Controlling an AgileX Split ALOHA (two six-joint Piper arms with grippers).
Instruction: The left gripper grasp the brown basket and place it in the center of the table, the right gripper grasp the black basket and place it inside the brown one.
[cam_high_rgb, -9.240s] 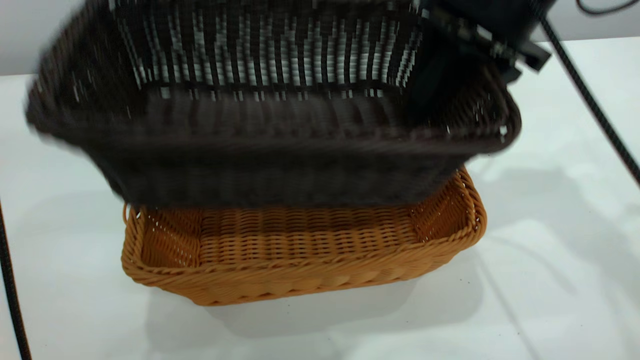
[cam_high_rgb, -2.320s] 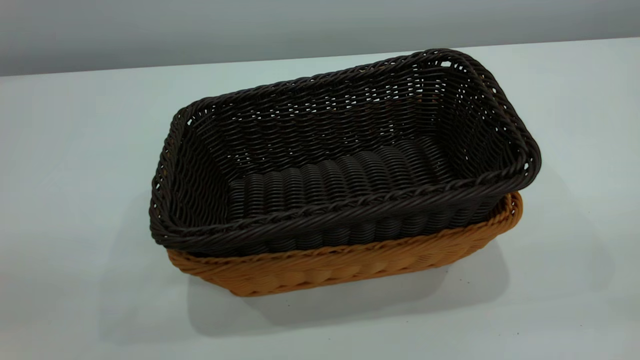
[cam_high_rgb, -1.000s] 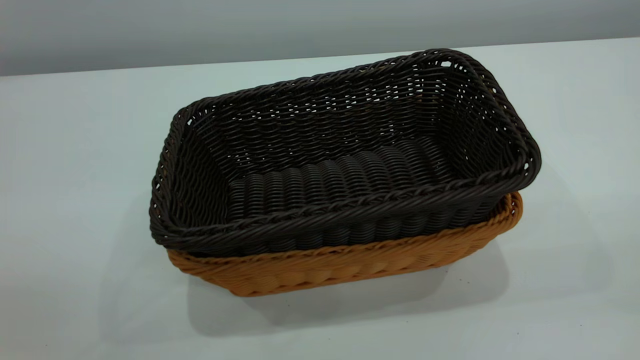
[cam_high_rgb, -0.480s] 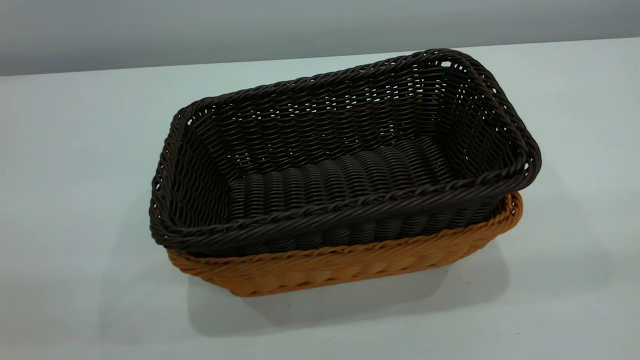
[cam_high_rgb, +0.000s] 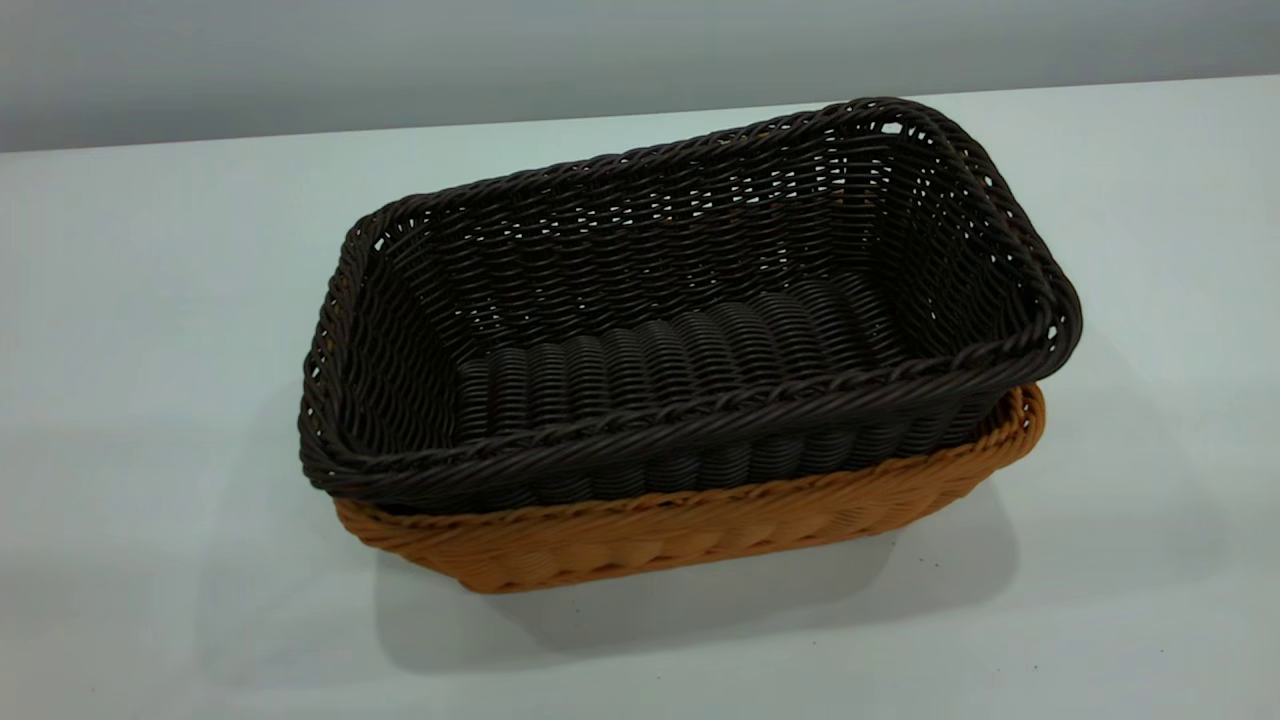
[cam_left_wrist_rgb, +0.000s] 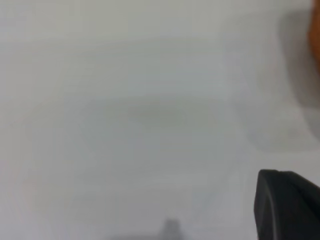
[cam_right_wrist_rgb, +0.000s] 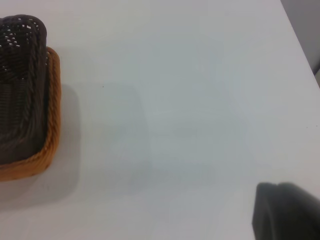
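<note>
- The black basket sits nested inside the brown basket, upright, on the white surface.
- The dark rim stands above the tan rim all round; on the near long side and at the right end the brown weave shows below it.
- The pair lies near the middle of the surface in the exterior view, long sides running slantwise, the right end farther back than the left.
- Neither arm appears in the exterior view.
- The right wrist view looks down on one end of the stacked baskets, black basket within the brown basket, with bare surface beside them; the right gripper shows only as a dark edge, well apart from the baskets, and I cannot tell how its fingers stand.
- The left wrist view shows blurred pale surface and a dark part of the left gripper; its fingers' state cannot be told.
</note>
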